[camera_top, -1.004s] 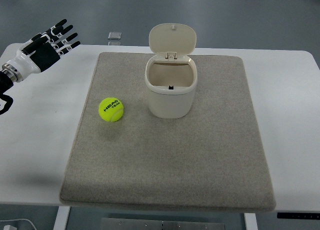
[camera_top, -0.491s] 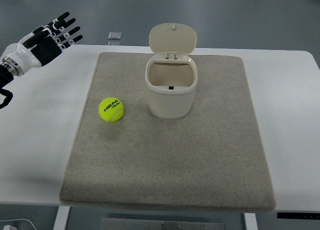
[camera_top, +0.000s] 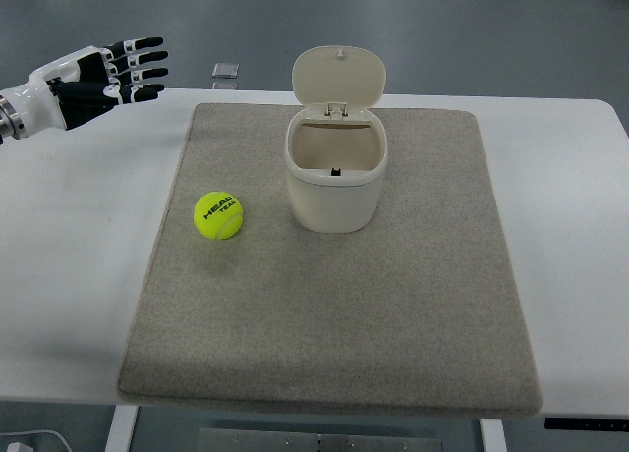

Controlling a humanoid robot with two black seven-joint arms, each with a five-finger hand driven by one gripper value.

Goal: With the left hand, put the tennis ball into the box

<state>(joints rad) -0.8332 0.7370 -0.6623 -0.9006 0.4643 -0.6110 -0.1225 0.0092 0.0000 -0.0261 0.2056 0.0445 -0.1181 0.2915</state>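
Nothing is done yet: tennis ball (camera_top: 218, 215) lies on mat (camera_top: 393, 314) beside open box (camera_top: 334, 182); left hand (camera_top: 93, 74) is spread, empty, well apart.

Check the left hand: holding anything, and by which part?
Nothing is held. The left hand is open, fingers spread, over the table's far left corner. The tennis ball lies untouched on the mat, left of the open box.

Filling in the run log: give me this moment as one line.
left hand: open, empty, far-left above table | tennis ball: on mat, left of box | box: lid up, empty | right hand: not visible
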